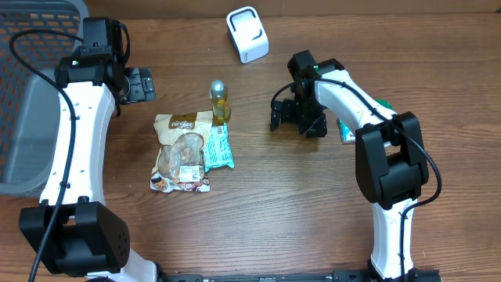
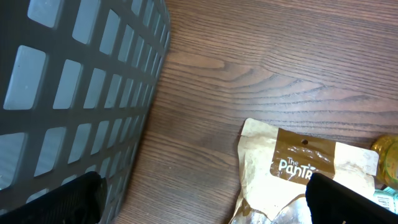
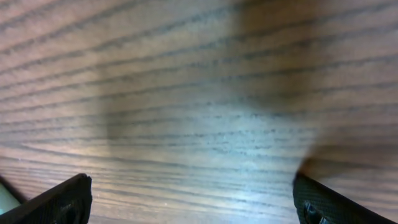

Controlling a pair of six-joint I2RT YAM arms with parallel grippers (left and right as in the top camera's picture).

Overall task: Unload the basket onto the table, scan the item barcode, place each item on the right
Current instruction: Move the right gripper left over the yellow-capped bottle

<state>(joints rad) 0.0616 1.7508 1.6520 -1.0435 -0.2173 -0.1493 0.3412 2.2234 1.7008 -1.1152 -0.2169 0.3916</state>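
two arm bases sit nearest me, one at each end of the table's (image 1: 258, 227) front edge. working outward, a tan snack bag (image 1: 182, 149) lies flat on the wood left of centre, and a teal packet (image 1: 220, 148) lies along its right edge, touching it. just past them is a small bottle (image 1: 220, 102) of yellow liquid with a metallic cap; i cannot tell if it stands or lies. any of these three could be the item to scan, and none of them is held.

at about the same depth, the right gripper (image 1: 297, 121) hangs low over bare wood to the right of the bottle. its jaws are spread wide with nothing between them, and its wrist camera gives me only wood grain. a teal-green thing (image 1: 345, 131) lies half hidden under that arm.

further out, the left gripper (image 1: 145, 84) is also spread wide and empty, beyond the bag's far left corner and beside the grey basket (image 1: 31, 117). its wrist view shows the basket wall on the left and the bag's top at the lower right.

farthest away, the white scanner (image 1: 247, 34) stands near the far edge, well apart from the items.
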